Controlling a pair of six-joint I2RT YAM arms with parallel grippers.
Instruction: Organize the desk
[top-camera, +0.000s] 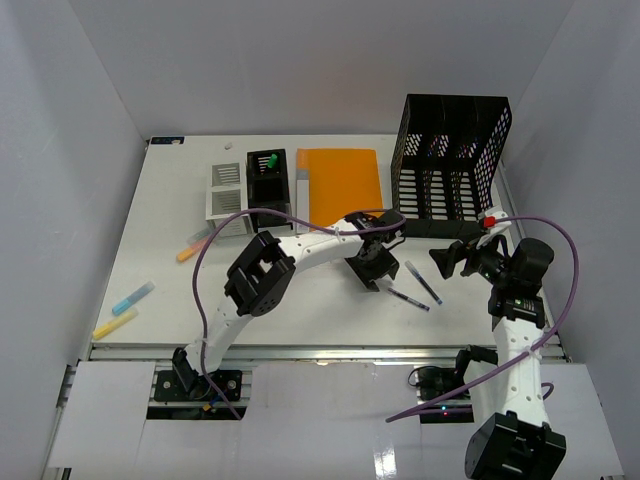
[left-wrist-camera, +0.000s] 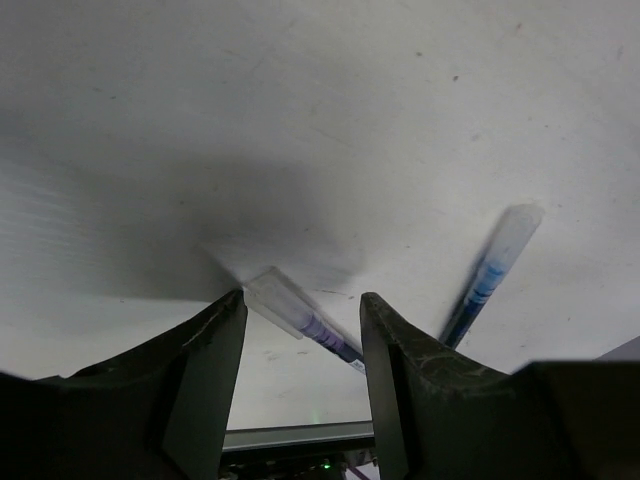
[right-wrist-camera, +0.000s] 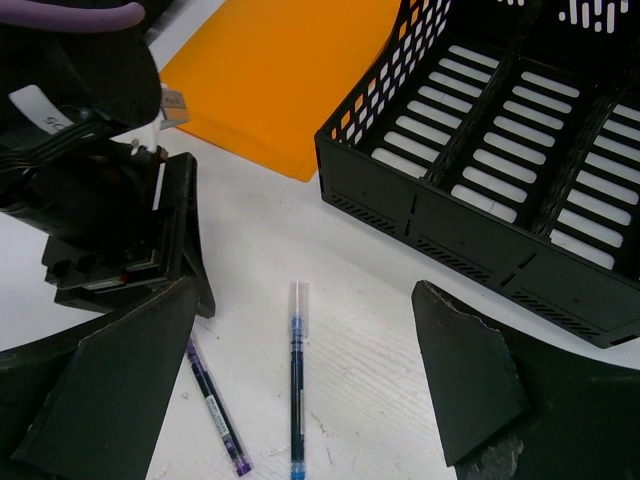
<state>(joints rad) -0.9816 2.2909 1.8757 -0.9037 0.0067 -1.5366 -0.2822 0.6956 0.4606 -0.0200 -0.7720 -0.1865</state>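
Note:
On the white desk (top-camera: 300, 300) lie a purple pen (top-camera: 405, 297) and, just right of it, a blue pen (top-camera: 423, 282). My left gripper (top-camera: 376, 272) is down at the desk with its jaws on either side of the purple pen's clear cap (left-wrist-camera: 285, 305). The jaws stand open, and the pen rests on the surface. The blue pen (left-wrist-camera: 490, 275) lies just outside the right finger (left-wrist-camera: 400, 380). My right gripper (right-wrist-camera: 300, 290) hovers open above the blue pen (right-wrist-camera: 297, 380), with the purple pen (right-wrist-camera: 215, 415) by its left finger (right-wrist-camera: 110, 390).
A black mesh file tray (top-camera: 450, 150) stands back right, with an orange folder (top-camera: 340, 180) beside it. A black pen holder (top-camera: 266, 175) and a grey organizer (top-camera: 226, 195) stand further left. Orange (top-camera: 192, 248), blue (top-camera: 133, 298) and yellow (top-camera: 113, 324) highlighters lie at the left. A metal rail (top-camera: 320, 350) edges the front.

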